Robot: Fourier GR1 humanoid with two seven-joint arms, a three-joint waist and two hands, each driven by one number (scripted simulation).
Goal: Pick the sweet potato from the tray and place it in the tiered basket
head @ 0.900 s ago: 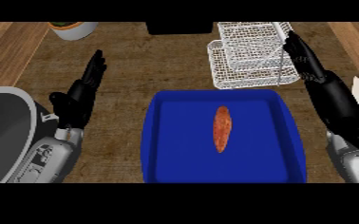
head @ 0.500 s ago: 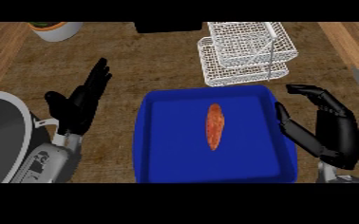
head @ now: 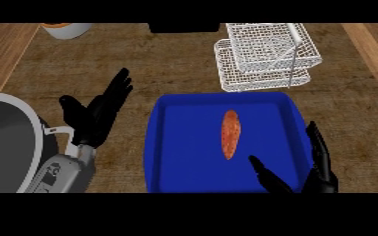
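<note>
The sweet potato (head: 229, 134) lies free in the middle of the blue tray (head: 174, 150). Your right hand (head: 314, 172) hovers spread and empty over the tray's near corner: approach step. Next, you should lower it around the potato. Your left hand (head: 96, 111) rests open beside.

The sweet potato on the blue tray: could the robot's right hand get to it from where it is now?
Probably yes. The right hand is open over the tray's near right corner, and the sweet potato lies bare in the middle with nothing between them.
</note>
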